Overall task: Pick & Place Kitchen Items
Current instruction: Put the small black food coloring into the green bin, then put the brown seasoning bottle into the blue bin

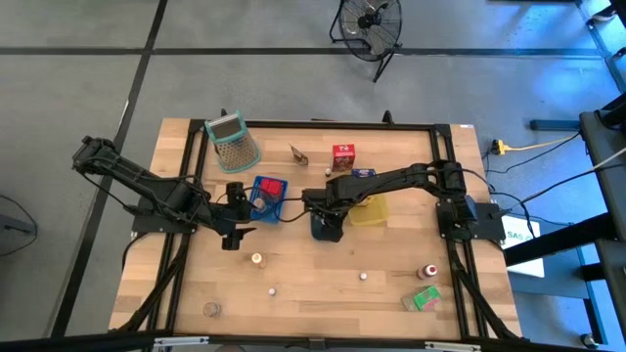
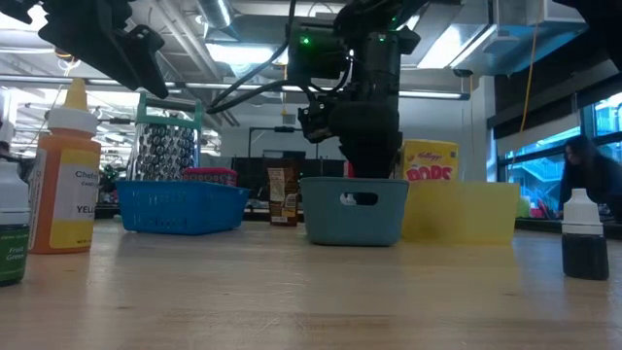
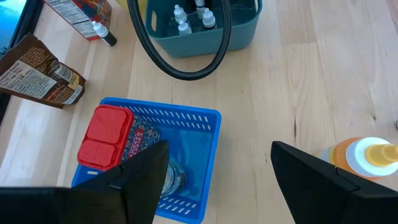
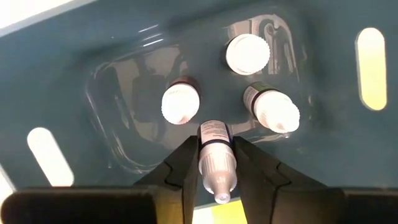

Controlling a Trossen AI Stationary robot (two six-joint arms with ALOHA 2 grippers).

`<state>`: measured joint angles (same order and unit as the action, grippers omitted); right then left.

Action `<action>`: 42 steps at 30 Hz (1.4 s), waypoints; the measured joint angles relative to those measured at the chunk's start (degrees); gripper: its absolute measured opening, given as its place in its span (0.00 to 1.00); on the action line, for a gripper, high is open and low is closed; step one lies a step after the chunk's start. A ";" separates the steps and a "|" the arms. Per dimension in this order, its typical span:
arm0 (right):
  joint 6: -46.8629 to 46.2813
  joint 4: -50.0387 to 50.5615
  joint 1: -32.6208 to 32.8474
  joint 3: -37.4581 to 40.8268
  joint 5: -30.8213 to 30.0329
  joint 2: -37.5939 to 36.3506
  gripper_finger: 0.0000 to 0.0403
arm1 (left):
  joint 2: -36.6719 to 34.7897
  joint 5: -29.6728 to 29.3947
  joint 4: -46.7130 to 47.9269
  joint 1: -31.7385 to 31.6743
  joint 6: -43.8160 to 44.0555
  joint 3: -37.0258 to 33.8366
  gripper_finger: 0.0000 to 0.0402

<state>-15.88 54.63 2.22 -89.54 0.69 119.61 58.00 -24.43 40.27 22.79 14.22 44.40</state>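
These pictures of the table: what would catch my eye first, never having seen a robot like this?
Probably the right pincer, reaching down into the grey-blue tray at the table's middle and pinching a small white-capped bottle, with three similar bottles already inside. Beside it, the left pincer hangs open above a blue basket holding a red-lidded box. A big metal grater stands at the far edge.

In the low view, the right gripper's tips are hidden behind the wall of the grey-blue tray (image 2: 354, 209), and the small bottles inside cannot be seen. The yellow cereal box (image 2: 430, 160) is partly covered by the yellow tray (image 2: 459, 211). In the left wrist view, the orange bottle (image 3: 364, 160) is cut off behind a dark finger (image 3: 323, 180), and the blue basket (image 3: 186, 155) is partly screened.
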 joint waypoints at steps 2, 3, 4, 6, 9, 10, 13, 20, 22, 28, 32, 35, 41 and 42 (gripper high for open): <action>-0.22 0.00 0.00 0.00 -0.02 0.00 0.24 | 0.00 0.02 0.00 0.00 0.00 0.00 0.69; -0.23 0.00 0.00 0.00 -0.02 0.00 0.24 | 0.02 0.02 0.00 -0.01 -0.01 0.00 0.69; -0.24 0.00 0.00 0.00 -0.02 0.00 0.24 | 0.02 0.02 0.00 0.00 -0.01 0.00 0.69; -0.26 0.00 0.00 0.00 0.13 0.00 0.24 | 0.02 0.02 0.00 0.00 0.00 0.00 0.69; -0.22 -0.02 0.00 0.00 1.24 0.00 0.24 | 0.02 0.02 0.00 0.00 0.00 0.00 0.69; -0.24 0.00 0.00 0.02 1.29 0.00 0.24 | 0.02 0.02 0.00 0.00 0.01 0.00 0.69; -0.94 0.00 0.02 0.02 1.31 -0.02 0.24 | 0.01 0.02 0.00 -0.01 0.01 0.00 0.69; -2.21 -0.02 0.02 0.02 1.34 -0.02 0.24 | 0.01 0.02 0.01 -0.01 0.01 0.00 0.69; -2.37 -0.03 0.02 0.02 1.36 -0.02 0.24 | 0.00 0.02 0.02 -0.02 0.00 0.00 0.69; -2.80 -0.17 0.02 0.02 1.51 -0.02 0.24 | 0.00 0.02 0.02 0.00 0.02 0.00 0.69; -2.79 -0.28 0.02 0.02 1.16 -0.02 0.25 | 0.02 0.02 0.02 0.00 0.00 0.00 0.69; -2.80 -0.85 0.02 0.04 1.07 -0.04 0.29 | 0.01 0.03 0.02 0.00 0.00 0.00 0.69; -2.80 -1.05 0.02 0.04 1.05 -0.04 0.35 | 0.02 0.02 0.02 0.00 0.02 0.00 0.69; -2.80 -1.05 0.02 0.04 1.03 -0.04 0.36 | 0.02 0.03 0.02 -0.02 0.02 0.00 0.69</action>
<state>-18.68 53.58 2.24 -89.49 1.72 119.57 58.02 -24.40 40.29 22.76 14.24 44.40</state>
